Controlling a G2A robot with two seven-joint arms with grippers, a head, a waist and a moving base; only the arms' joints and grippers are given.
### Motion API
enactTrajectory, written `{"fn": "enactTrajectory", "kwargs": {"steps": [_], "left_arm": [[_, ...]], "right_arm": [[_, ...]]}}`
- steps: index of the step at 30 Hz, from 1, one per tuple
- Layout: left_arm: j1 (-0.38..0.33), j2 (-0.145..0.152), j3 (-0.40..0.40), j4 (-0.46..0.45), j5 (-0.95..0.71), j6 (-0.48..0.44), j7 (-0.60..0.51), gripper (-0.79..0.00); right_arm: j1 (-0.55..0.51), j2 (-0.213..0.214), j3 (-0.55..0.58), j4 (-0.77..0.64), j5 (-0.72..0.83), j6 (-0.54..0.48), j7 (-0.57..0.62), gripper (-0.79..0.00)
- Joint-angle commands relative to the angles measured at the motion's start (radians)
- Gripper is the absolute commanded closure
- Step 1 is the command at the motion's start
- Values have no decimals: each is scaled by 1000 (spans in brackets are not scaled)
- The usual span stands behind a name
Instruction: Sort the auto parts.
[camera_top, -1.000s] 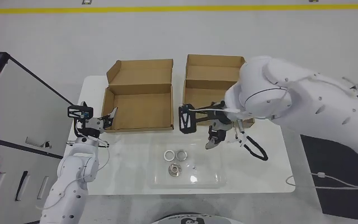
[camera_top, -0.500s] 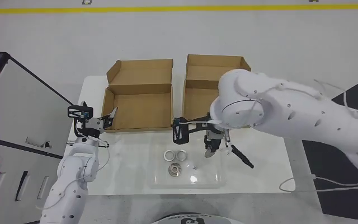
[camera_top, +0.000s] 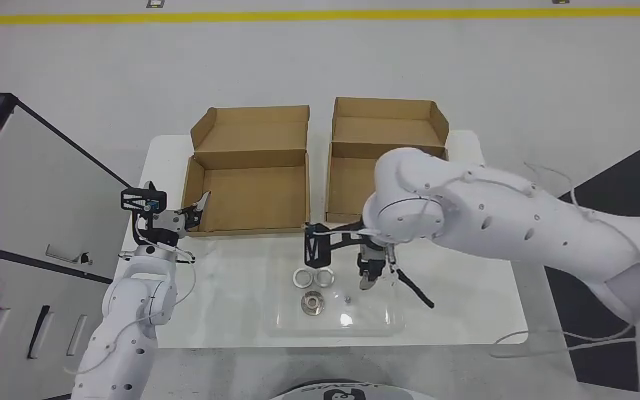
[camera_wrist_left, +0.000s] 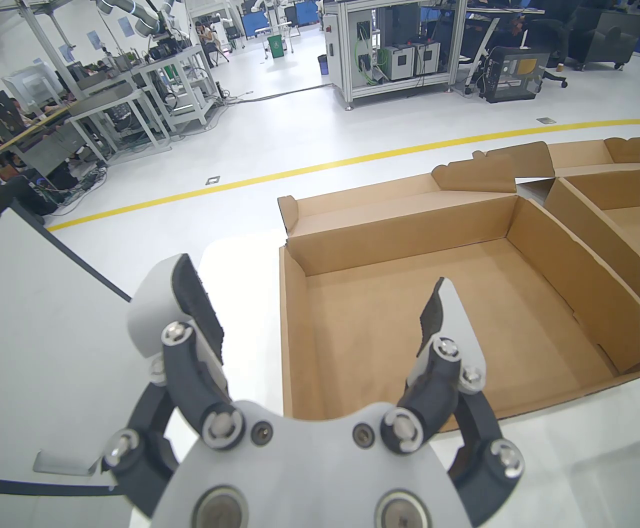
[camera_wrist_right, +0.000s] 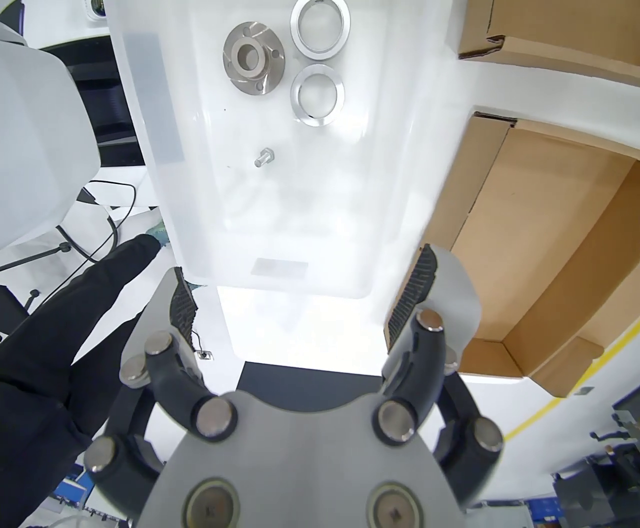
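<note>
Parts: flange disc (camera_wrist_right: 253, 57), left ring (camera_wrist_right: 320, 25), right ring (camera_wrist_right: 317, 95) and a small bolt (camera_wrist_right: 263, 157), all lying loose in the tray.
Layout of parts: the rings sit side by side, close together. The flange disc is just beside both, on the robot's side. The bolt lies alone, apart from them, toward the tray's right half.
Same parts from the top view: flange disc (camera_top: 312, 302), left ring (camera_top: 301, 277), right ring (camera_top: 324, 275), bolt (camera_top: 347, 297).
Tray (camera_top: 390, 325): clear plastic (camera_wrist_right: 150, 125), shallow, on the table in front of the boxes.
Right gripper: (camera_wrist_right: 300, 282) fingers spread wide with nothing between them, held over the tray's right end and short of the bolt. From the top view it sits at (camera_top: 370, 275).
Right box: open cardboard (camera_wrist_right: 540, 210), flap up, behind the tray to the right (camera_top: 350, 170). What shows of its floor is bare.
Left box: open cardboard (camera_wrist_left: 400, 320), flap up, floor bare, standing just beside the right box (camera_top: 250, 195).
Left gripper: (camera_wrist_left: 315, 290) fingers spread, holding nothing, at the left box's near left corner and well apart from the tray (camera_top: 190, 212).
Table: white top (camera_top: 200, 310), carrying the boxes and the tray.
</note>
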Motion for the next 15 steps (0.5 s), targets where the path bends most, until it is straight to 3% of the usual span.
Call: {"fn": "enactTrajectory", "kwargs": {"steps": [1, 15], "left_arm": [[0, 0, 0, 0, 0, 0, 0, -785], [0, 0, 0, 0, 0, 0, 0, -785]], "right_arm": [[-13, -2, 0, 3, -5, 0, 0, -785], [-73, -23, 0, 16, -4, 19, 0, -785]]}}
